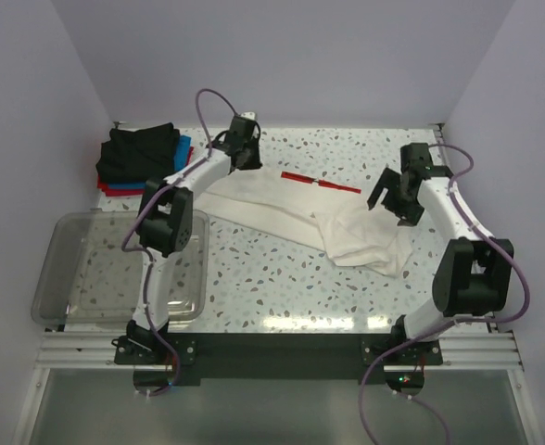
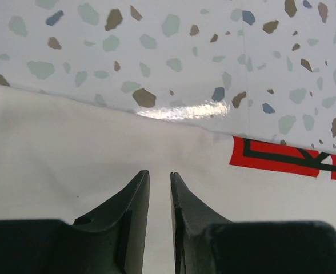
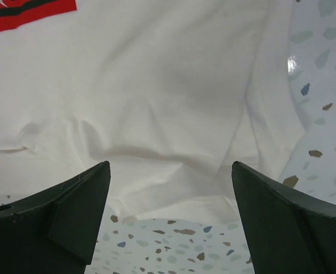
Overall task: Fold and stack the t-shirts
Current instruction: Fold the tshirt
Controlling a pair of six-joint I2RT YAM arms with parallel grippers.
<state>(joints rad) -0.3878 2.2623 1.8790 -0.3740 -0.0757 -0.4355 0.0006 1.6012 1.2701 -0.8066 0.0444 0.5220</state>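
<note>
A white t-shirt (image 1: pixel 347 232) lies spread and partly bunched across the middle of the table, with its red graphic (image 1: pixel 321 182) showing along the back edge. A folded stack sits at the back left: a black tee (image 1: pixel 138 153) on top, with a blue one (image 1: pixel 183 146) and a red one (image 1: pixel 115 189) under it. My left gripper (image 1: pixel 247 153) hovers over the shirt's back left part. In the left wrist view the left gripper (image 2: pixel 159 174) has only a narrow gap, with flat white cloth (image 2: pixel 54 148) below and nothing between the jaws. My right gripper (image 1: pixel 390 199) is wide open in the right wrist view (image 3: pixel 171 165), over the shirt's right edge (image 3: pixel 156 114).
A clear plastic tub (image 1: pixel 69 232) stands at the front left, next to the left arm. The speckled tabletop (image 1: pixel 282 287) shows in front of the shirt. White walls close in the back and both sides.
</note>
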